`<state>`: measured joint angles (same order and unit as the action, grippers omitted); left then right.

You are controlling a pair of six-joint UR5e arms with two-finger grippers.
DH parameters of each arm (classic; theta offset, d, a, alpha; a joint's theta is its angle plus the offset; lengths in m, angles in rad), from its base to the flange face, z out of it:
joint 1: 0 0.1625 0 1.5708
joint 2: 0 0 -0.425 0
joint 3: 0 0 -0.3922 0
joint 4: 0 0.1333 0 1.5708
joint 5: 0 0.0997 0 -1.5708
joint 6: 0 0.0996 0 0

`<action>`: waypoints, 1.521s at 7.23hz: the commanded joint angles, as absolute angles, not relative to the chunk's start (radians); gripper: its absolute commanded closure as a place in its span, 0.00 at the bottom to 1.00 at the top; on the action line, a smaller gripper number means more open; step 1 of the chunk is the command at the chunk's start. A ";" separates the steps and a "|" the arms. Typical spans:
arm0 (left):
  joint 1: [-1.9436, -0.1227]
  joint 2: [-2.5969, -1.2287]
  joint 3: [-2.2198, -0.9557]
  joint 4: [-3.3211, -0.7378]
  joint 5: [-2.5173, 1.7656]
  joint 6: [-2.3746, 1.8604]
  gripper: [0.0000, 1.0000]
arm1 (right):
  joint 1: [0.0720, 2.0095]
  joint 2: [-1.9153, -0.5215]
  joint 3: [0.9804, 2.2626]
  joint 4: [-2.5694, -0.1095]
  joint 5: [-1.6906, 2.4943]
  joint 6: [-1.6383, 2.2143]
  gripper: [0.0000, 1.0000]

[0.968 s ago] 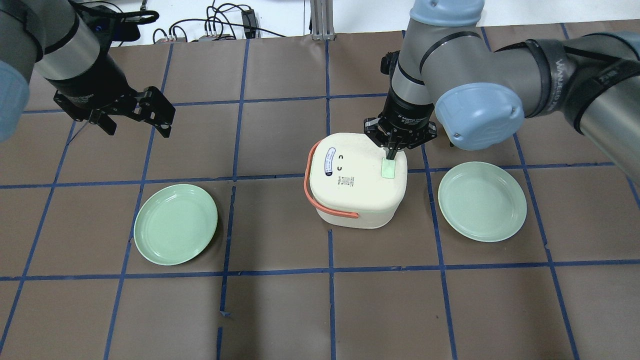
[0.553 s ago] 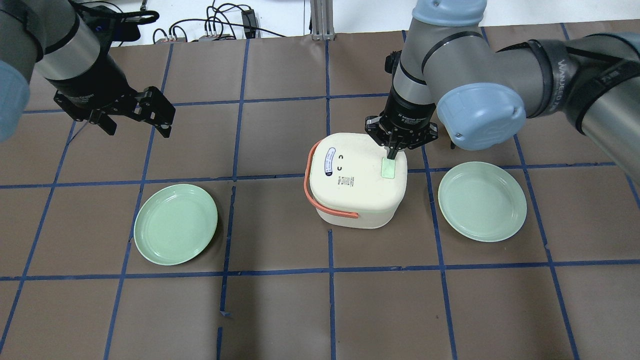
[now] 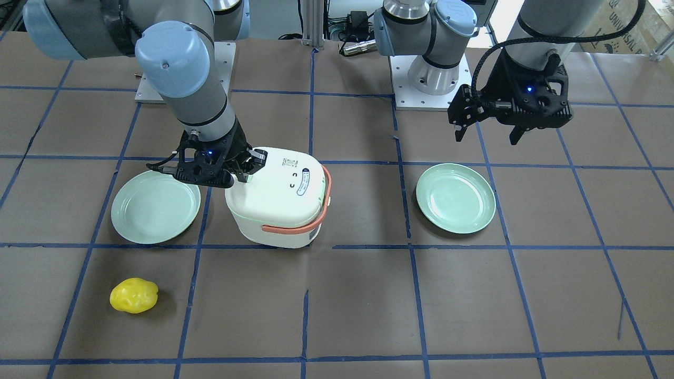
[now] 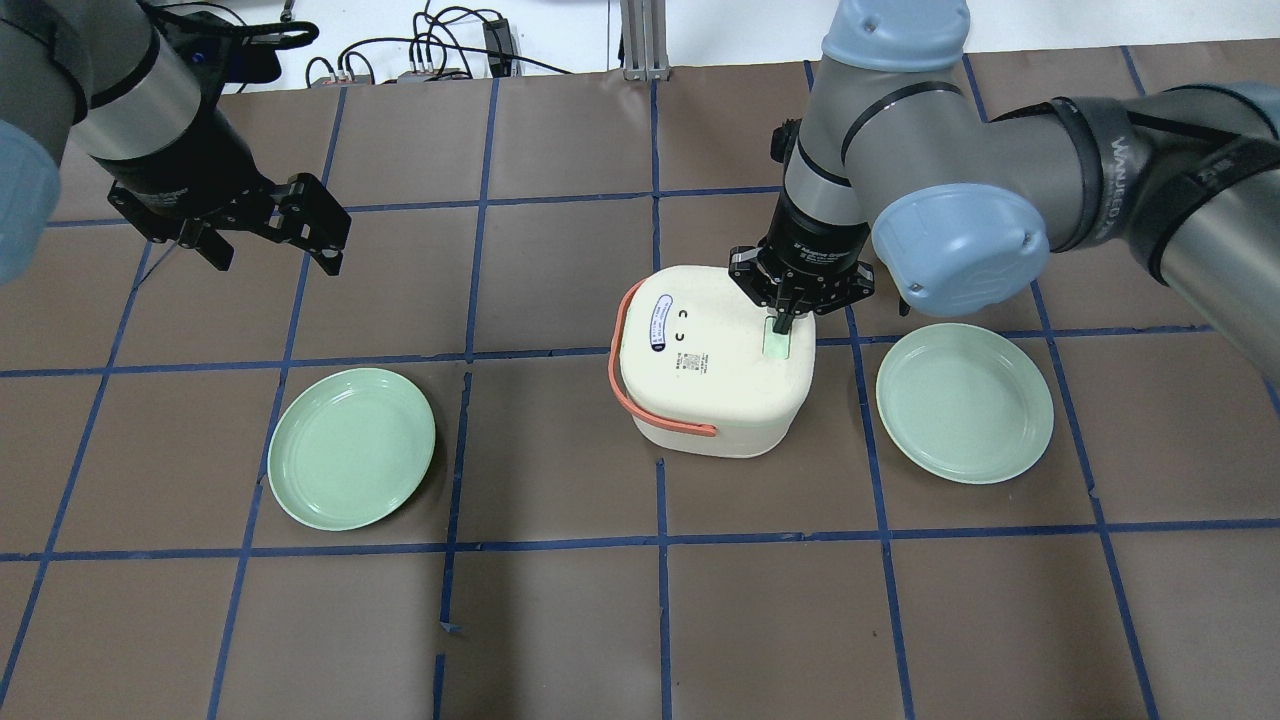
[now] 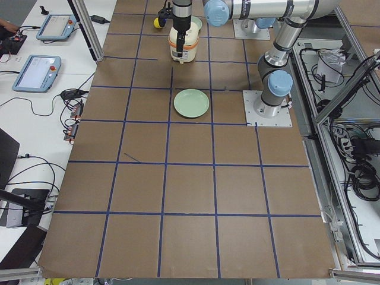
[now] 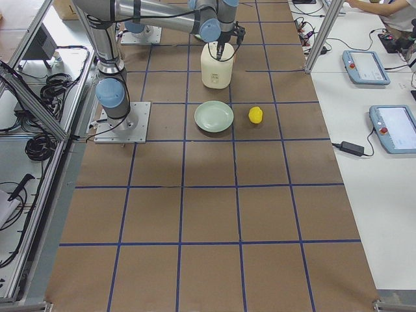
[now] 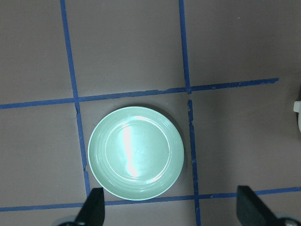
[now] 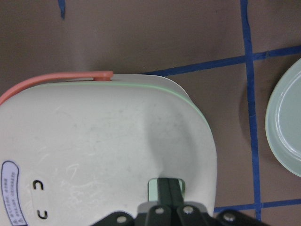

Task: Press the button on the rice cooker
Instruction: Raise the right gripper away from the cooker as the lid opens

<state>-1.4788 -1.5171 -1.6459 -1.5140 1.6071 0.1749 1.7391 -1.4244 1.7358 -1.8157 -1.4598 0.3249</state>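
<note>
The front-facing view shows a lemon (image 3: 134, 295) at its lower left on the brown worktop (image 3: 526, 295), but the right arm hides it in the overhead view. The overhead view and the right wrist view show the pale green button (image 4: 775, 343), which the arm hides in the front-facing view.

In the overhead view, the left tool (image 4: 275, 250) hangs at the upper left. Its fingers are spread wide and hold nothing. The left wrist view shows both fingertips (image 7: 94, 209) far apart above a green plate (image 7: 136, 153).

The cream rice cooker (image 4: 700, 380) stands at centre frame, with its orange handle (image 4: 625, 390) swung to its left side. The button sits at the right edge of the lid. The right tool (image 4: 781, 322) points down onto the button's upper end. Its fingers (image 8: 170, 193) are pressed together with nothing between them, and the tips appear to touch the button. A second green plate (image 4: 964, 402) lies just right of the cooker.
</note>
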 commanded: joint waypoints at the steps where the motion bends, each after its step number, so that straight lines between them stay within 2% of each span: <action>1: -1.479 -1.517 -1.646 -1.514 1.608 0.175 0.00 | 1.740 -1.427 1.740 -1.816 -1.459 0.330 0.92; 4: -1.479 -1.517 -1.646 -1.514 1.608 0.175 0.00 | 1.741 -1.428 1.732 -1.819 -1.456 0.336 0.92; 6: -1.479 -1.517 -1.646 -1.514 1.608 0.175 0.00 | 1.741 -1.437 1.698 -1.813 -1.454 0.330 0.87; 10: -1.479 -1.517 -1.646 -1.514 1.608 0.175 0.00 | 1.700 -1.434 1.465 -1.559 -1.486 0.252 0.81; 11: -1.479 -1.517 -1.646 -1.514 1.608 0.175 0.00 | 1.675 -1.434 1.435 -1.522 -1.502 0.238 0.77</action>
<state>-1.4788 -1.5171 -1.6460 -1.5140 1.6076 0.1749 1.7010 -1.4341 1.4822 -1.5815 -1.4849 0.2643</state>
